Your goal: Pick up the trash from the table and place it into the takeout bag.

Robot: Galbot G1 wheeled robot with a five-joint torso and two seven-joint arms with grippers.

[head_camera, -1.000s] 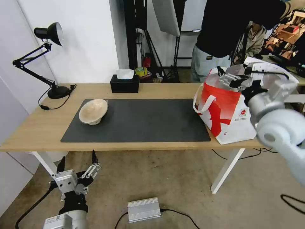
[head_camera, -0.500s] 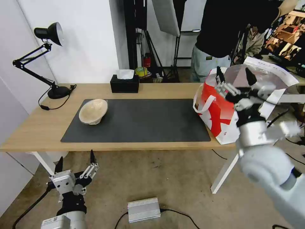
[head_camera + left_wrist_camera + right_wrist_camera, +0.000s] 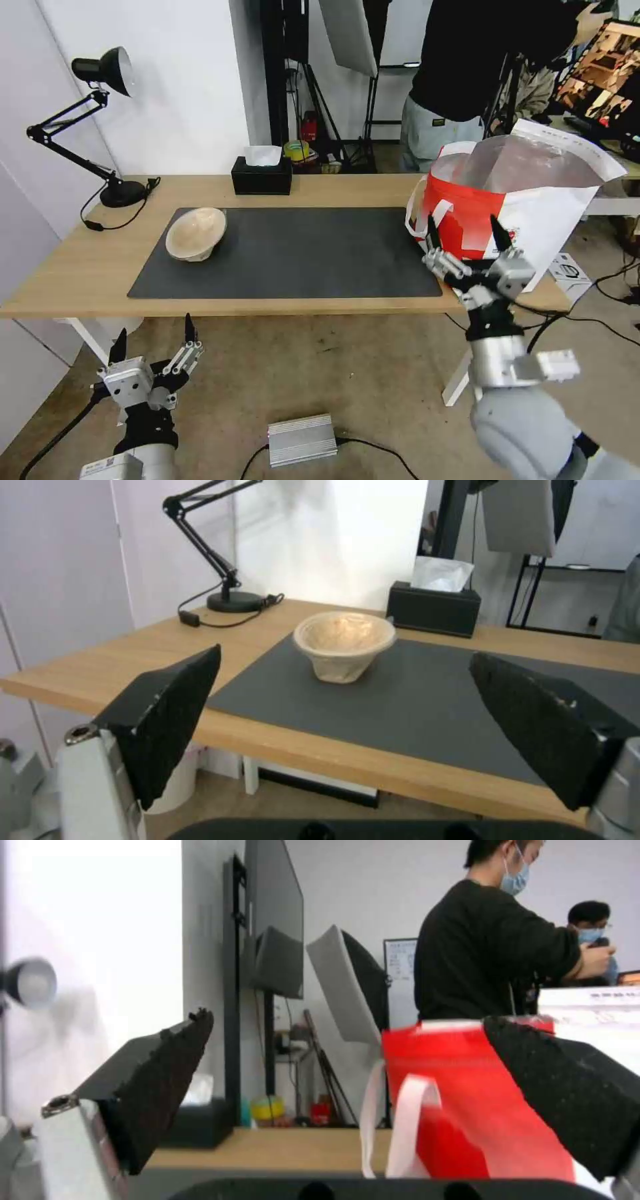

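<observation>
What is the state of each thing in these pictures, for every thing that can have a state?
beige pulp bowl: upright on the grey mat, empty, not held.
takeout bag: standing on the table, mouth open.
tissue box: a tissue sticking out.
desk lamp: upright; lit or not, cannot tell.
left gripper: open, empty, in front of the table.
right gripper: open, empty, before the bag.

The right claw (image 3: pixel 465 233) has dropped out of the takeout bag (image 3: pixel 533 220) to its front (fingers spread, empty).
</observation>
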